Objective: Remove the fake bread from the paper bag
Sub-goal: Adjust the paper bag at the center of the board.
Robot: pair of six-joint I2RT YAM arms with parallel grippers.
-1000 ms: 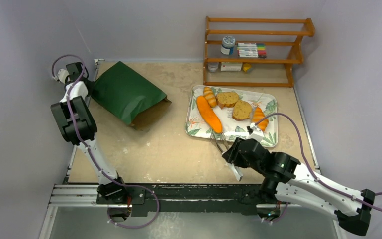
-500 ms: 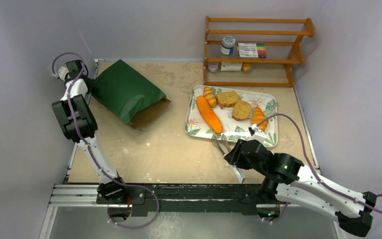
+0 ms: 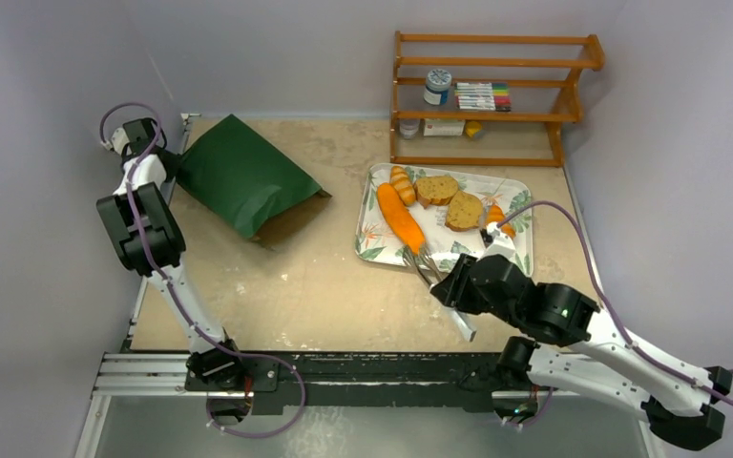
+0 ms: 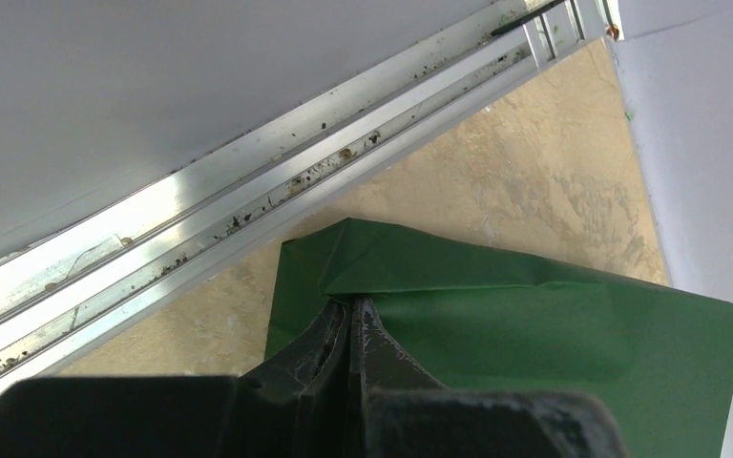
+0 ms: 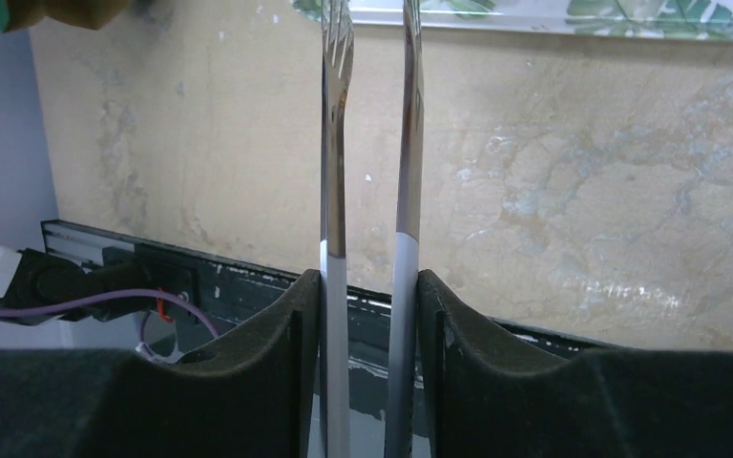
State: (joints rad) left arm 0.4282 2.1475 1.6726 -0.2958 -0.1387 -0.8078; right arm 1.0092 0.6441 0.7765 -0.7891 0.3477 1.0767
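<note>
Here the left gripper (image 4: 351,320) pinches a corner of the paper bag (image 3: 239,176), upper left of the top view. The right gripper (image 5: 369,286) clamps metal tongs (image 5: 336,143), their tips seemingly at the lower-left edge of the tray (image 3: 370,250). The fake bread (image 3: 401,218) lies on that tray, centre right.

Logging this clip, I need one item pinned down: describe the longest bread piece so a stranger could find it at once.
Find the leaf-patterned tray in front of the wooden rack. Along its left side the long loaf lies diagonally. Unlike the brown slices and small ridged rolls beside it, it is smooth, bright orange and far longer.
</note>
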